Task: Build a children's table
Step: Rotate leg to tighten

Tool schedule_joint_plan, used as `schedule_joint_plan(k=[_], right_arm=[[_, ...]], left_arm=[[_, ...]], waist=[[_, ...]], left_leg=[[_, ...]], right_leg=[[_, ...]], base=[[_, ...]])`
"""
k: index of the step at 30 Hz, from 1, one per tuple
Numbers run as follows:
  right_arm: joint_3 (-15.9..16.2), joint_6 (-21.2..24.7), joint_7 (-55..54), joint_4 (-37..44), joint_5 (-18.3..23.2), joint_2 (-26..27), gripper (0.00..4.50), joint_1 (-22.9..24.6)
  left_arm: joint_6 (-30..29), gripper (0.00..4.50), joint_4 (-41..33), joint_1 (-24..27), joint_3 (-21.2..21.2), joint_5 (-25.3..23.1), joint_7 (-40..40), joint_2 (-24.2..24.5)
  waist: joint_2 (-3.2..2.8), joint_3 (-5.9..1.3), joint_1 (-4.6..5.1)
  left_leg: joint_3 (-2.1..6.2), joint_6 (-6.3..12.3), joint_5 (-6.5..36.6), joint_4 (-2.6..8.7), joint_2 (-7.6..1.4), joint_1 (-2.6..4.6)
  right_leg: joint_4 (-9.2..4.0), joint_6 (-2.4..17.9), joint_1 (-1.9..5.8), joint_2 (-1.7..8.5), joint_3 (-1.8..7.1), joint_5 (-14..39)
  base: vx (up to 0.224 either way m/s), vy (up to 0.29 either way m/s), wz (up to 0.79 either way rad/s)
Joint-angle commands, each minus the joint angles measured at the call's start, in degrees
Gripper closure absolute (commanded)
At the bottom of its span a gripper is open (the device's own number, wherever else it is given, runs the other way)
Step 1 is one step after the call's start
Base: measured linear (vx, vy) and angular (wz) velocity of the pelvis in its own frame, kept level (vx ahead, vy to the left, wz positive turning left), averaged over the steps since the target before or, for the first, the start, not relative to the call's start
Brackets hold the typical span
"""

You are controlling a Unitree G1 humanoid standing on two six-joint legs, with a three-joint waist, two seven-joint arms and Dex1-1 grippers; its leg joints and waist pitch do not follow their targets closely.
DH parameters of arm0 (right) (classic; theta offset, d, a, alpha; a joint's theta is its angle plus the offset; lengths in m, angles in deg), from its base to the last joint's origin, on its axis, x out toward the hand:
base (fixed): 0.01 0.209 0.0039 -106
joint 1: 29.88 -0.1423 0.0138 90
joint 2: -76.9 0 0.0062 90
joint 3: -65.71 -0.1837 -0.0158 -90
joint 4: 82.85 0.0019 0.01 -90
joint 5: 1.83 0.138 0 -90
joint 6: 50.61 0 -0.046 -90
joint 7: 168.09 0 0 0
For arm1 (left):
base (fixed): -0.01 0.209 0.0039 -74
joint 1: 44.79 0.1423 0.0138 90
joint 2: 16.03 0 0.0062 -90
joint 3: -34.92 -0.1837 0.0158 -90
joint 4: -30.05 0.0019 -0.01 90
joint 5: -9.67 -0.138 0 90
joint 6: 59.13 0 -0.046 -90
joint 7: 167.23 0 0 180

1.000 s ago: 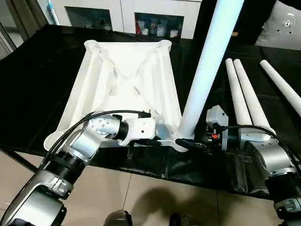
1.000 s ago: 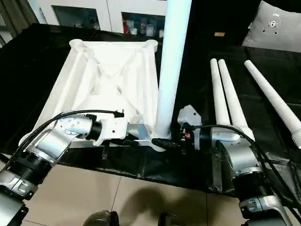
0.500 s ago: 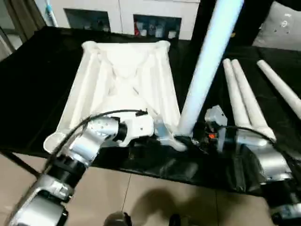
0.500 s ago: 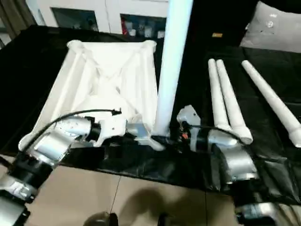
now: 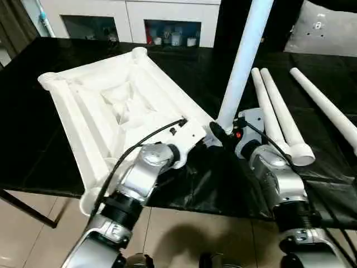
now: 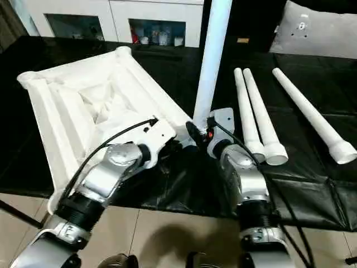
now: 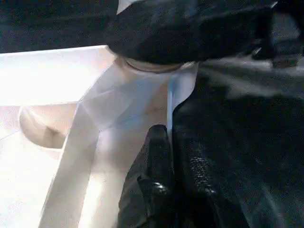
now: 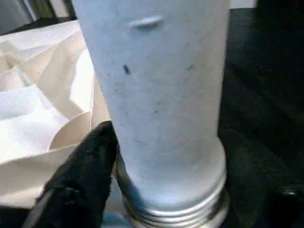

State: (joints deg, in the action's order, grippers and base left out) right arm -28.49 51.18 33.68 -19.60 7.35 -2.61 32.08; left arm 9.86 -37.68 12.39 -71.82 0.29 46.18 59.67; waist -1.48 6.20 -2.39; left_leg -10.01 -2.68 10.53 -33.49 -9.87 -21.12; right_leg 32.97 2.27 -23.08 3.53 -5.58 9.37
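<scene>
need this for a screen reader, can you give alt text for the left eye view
A white leg stands upright in a corner socket of the upside-down white tabletop, with the right gripper at its base and the left gripper at the top's edge beside it. Three more legs lie on the black work table to the right; a white cabinet stands behind.

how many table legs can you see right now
4. One leg stands upright in the tabletop's near corner socket, with the right pincer at its base. Three legs lie on the black table to the right: two side by side, one farther right.
</scene>
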Motion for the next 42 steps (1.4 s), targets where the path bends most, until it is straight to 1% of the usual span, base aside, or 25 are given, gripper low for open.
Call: schedule_joint_plan(k=[1, 2, 3, 6, 8, 9, 11, 13, 15, 17, 18, 22, 23, 24, 27, 29, 30, 32, 33, 35, 36, 37, 38, 40, 42], right_arm=[[1.7, 1.6, 1.2, -1.9, 0.9, 1.4, 0.76, 1.3], [1.4, 1.1, 2.3, -0.7, 1.3, 0.7, 0.76, 2.2], [1.4, 0.7, 2.7, -0.2, 1.3, 0.3, 0.68, 2.5], [1.5, -0.1, 4.1, 0.6, 1.3, -0.5, 0.43, 3.0], [1.4, -1.4, 9.8, 2.7, 2.3, -3.6, 0.22, 4.3], [1.4, -1.4, 9.8, 2.7, 2.3, -3.6, 0.22, 4.3], [1.8, -1.9, 12.6, 3.6, 2.7, -5.3, 0.05, 4.8], [2.6, -2.7, 18.6, 5.1, 3.4, -9.1, 0.05, 5.5], [3.0, -3.0, 21.9, 5.8, 3.7, -11.1, 0.05, 5.8], [4.0, -2.8, 27.7, 7.1, 4.5, -14.4, 0.05, 6.1], [4.9, -3.1, 30.9, 7.7, 4.4, -16.4, 0.05, 6.1], [6.3, -3.9, 35.4, 7.9, 4.1, -18.7, 0.05, 5.8], [7.6, -4.4, 38.8, 7.6, 4.0, -20.1, 0.05, 5.4], [8.6, -4.6, 41.6, 7.3, 4.1, -21.1, 0.05, 5.2], [9.6, -5.4, 43.6, 6.8, 3.7, -21.8, 0.05, 4.7], [10.4, -5.3, 45.0, 6.3, 3.7, -22.1, 0.33, 4.3], [10.5, -5.2, 45.2, 6.2, 3.7, -22.1, 0.33, 4.3], [10.7, -4.8, 45.9, 6.1, 4.0, -22.0, 0.53, 4.1], [10.8, -4.6, 46.3, 6.0, 4.1, -21.9, 0.64, 4.0], [11.0, -4.5, 47.0, 5.8, 4.4, -21.7, 0.88, 3.9], [11.2, -4.3, 47.3, 5.8, 4.5, -21.7, 0.98, 3.8], [11.4, -4.2, 47.5, 5.7, 4.6, -21.7, 1.09, 3.8], [11.5, -4.3, 47.7, 5.7, 4.6, -21.6, 1.09, 3.9], [11.7, -4.2, 47.9, 5.9, 4.8, -21.5, 1.33, 4.0], [11.8, -4.0, 48.1, 6.0, 4.9, -21.4, 1.41, 4.1]], left_arm=[[2.2, 4.50, -1.5, -0.9, -1.7, 1.3, 0.7, -1.4], [2.6, 4.50, -1.7, -0.6, -2.3, 0.7, 2.6, 0.3], [2.6, 4.50, -1.6, -0.5, -2.5, 0.5, 3.0, 0.8], [2.6, 4.50, -1.3, -0.4, -2.7, 0.1, 3.5, 1.9], [4.3, 4.50, -0.4, -0.2, -3.4, -0.8, 5.3, 4.7], [4.3, 4.50, -0.4, -0.2, -3.4, -0.8, 5.3, 4.7], [5.2, 4.50, -0.1, -0.2, -3.7, -1.0, 6.5, 5.8], [6.7, 4.50, -0.2, 0.0, -4.7, -0.5, 10.3, 8.2], [8.2, 4.50, -0.3, 0.2, -5.5, -0.3, 12.6, 9.7], [11.8, 4.50, -0.3, 0.4, -6.8, 0.2, 16.8, 12.2], [14.1, 4.50, -0.3, 0.6, -7.6, 0.2, 19.4, 13.8], [16.4, 4.50, 0.0, 0.6, -8.9, 0.0, 23.0, 15.9], [18.4, 4.50, -0.2, 0.8, -9.7, 0.6, 26.5, 17.6], [19.7, 4.50, -0.3, 0.9, -10.3, 1.1, 29.1, 19.0], [22.0, 4.50, -0.5, 0.8, -11.2, 1.6, 32.3, 20.7], [23.2, 4.50, -0.1, 0.4, -11.6, 1.5, 33.8, 21.7], [23.4, 4.50, 0.0, 0.4, -11.7, 1.5, 34.0, 21.8], [23.7, 4.50, 0.3, 0.1, -11.6, 1.4, 34.1, 21.9], [23.8, 4.50, 0.5, 0.0, -11.5, 1.4, 34.3, 21.9], [24.3, 4.50, 0.8, -0.2, -11.4, 1.6, 34.7, 22.0], [24.4, 4.50, 1.0, -0.3, -11.4, 1.7, 34.8, 22.0], [24.5, 4.50, 1.1, -0.4, -11.4, 1.7, 35.0, 22.1], [24.6, 4.50, 1.2, -0.4, -11.4, 1.8, 35.1, 22.0], [24.8, 4.50, 1.3, -0.3, -11.3, 1.8, 35.3, 22.0], [25.1, 4.50, 1.6, -0.3, -11.2, 1.9, 35.5, 22.0]], waist=[[0.70, -4.25, -0.42], [0.62, -4.28, -0.49], [0.65, -4.31, -0.63], [0.53, -4.30, -0.95], [0.54, -4.23, -1.05], [0.51, -4.27, -1.16], [0.45, -4.30, -1.07], [0.39, -4.32, -1.14], [0.46, -4.32, -1.34], [0.58, -4.33, -1.45], [0.62, -4.38, -1.48], [0.50, -4.54, -1.64], [0.62, -4.56, -1.66], [0.59, -4.72, -1.98], [0.67, -4.68, -2.40], [0.61, -4.61, -2.84], [0.57, -4.62, -2.88], [0.60, -4.53, -2.89], [0.79, -4.52, -2.84], [0.73, -4.53, -2.86], [0.82, -4.42, -2.80], [0.77, -4.51, -2.83], [0.85, -4.51, -2.82], [0.85, -4.51, -2.83], [0.80, -4.50, -2.82]], left_leg=[[1.40, 6.47, 7.1, 3.68, -3.21, 0.08], [1.30, 7.02, 6.7, 3.62, -3.19, 0.00], [1.17, 7.37, 6.9, 3.57, -3.13, 0.04], [1.16, 7.57, 6.5, 3.63, -3.14, 0.04], [1.15, 7.55, 7.3, 3.67, -3.20, 0.04], [1.18, 7.45, 7.4, 3.67, -3.25, 0.08], [1.24, 7.17, 7.6, 3.72, -3.34, 0.09], [1.25, 7.14, 8.2, 3.68, -3.33, 0.15], [1.19, 7.19, 8.3, 3.65, -3.31, 0.17], [1.27, 7.63, 8.6, 3.63, -3.24, 0.10], [1.23, 7.72, 8.2, 3.61, -3.34, 0.12], [1.22, 7.80, 7.4, 3.50, -3.46, 0.21], [1.15, 7.90, 7.1, 3.51, -3.57, 0.24], [1.25, 8.14, 6.7, 3.41, -3.54, 0.18], [1.02, 8.33, 6.1, 3.35, -3.73, 0.27], [1.01, 7.74, 6.8, 3.44, -3.81, 0.47], [1.05, 7.60, 6.9, 3.46, -3.83, 0.45], [1.08, 7.13, 7.5, 3.53, -3.90, 0.48], [1.07, 6.85, 7.7, 3.54, -3.88, 0.44], [1.09, 6.77, 7.7, 3.51, -3.81, 0.39], [1.06, 6.77, 7.8, 3.52, -3.73, 0.39], [1.07, 6.76, 7.7, 3.49, -3.73, 0.42], [1.07, 6.89, 7.3, 3.46, -3.72, 0.35], [1.05, 7.03, 6.9, 3.44, -3.69, 0.36], [1.06, 7.13, 6.7, 3.44, -3.71, 0.35]], right_leg=[[-4.28, 9.1, 2.90, 5.42, 3.43, 16.7], [-4.09, 10.1, 3.02, 5.46, 3.45, 14.5], [-4.09, 10.3, 3.13, 5.59, 3.49, 14.1], [-4.07, 10.4, 3.28, 5.56, 3.43, 14.0], [-4.21, 9.9, 3.37, 5.52, 3.43, 15.0], [-4.22, 9.8, 3.38, 5.56, 3.41, 15.1], [-4.17, 10.0, 3.39, 5.50, 3.37, 15.2], [-4.28, 10.0, 3.41, 5.48, 3.34, 15.5], [-4.19, 10.1, 3.41, 5.51, 3.42, 15.5], [-4.33, 9.6, 3.56, 5.52, 3.35, 16.6], [-4.20, 9.5, 3.50, 5.48, 3.43, 16.2], [-3.85, 10.6, 3.39, 5.47, 3.37, 14.6], [-3.75, 11.1, 3.36, 5.45, 3.42, 13.9], [-3.52, 11.4, 3.56, 5.51, 3.30, 13.1], [-3.31, 11.9, 3.32, 5.50, 3.48, 11.8], [-3.37, 11.7, 3.22, 5.54, 3.49, 13.5], [-3.36, 11.7, 3.26, 5.57, 3.49, 13.7], [-3.36, 11.7, 3.19, 5.52, 3.49, 14.3], [-3.39, 11.5, 3.24, 5.59, 3.53, 14.4], [-3.43, 11.4, 3.28, 5.65, 3.52, 14.7], [-3.55, 11.1, 3.24, 5.62, 3.51, 15.2], [-3.51, 11.1, 3.27, 5.64, 3.52, 15.2], [-3.42, 11.1, 3.28, 5.60, 3.53, 14.7], [-3.42, 11.1, 3.25, 5.56, 3.52, 14.5], [-3.37, 11.1, 3.23, 5.53, 3.50, 14.3]], base=[[0.000, 0.000, 0.00], [0.000, 0.000, 0.00], [0.000, 0.000, 0.00], [0.000, 0.000, 0.00], [0.000, 0.000, 0.00], [0.000, 0.000, 0.00], [0.000, 0.000, 0.00], [0.000, 0.000, 0.00], [0.000, 0.000, 0.00], [0.000, 0.000, 0.00], [0.000, 0.000, 0.00], [0.000, 0.000, 0.00], [0.000, 0.000, 0.00], [0.000, 0.000, 0.00], [0.000, 0.000, 0.00], [0.000, 0.000, 0.00], [0.000, 0.000, 0.00], [0.000, 0.000, 0.00], [0.000, 0.000, 0.00], [0.000, 0.000, 0.00], [0.000, 0.000, 0.00], [0.000, 0.000, 0.00], [0.000, 0.000, 0.00], [0.000, 0.000, 0.00], [0.000, 0.000, 0.00]])
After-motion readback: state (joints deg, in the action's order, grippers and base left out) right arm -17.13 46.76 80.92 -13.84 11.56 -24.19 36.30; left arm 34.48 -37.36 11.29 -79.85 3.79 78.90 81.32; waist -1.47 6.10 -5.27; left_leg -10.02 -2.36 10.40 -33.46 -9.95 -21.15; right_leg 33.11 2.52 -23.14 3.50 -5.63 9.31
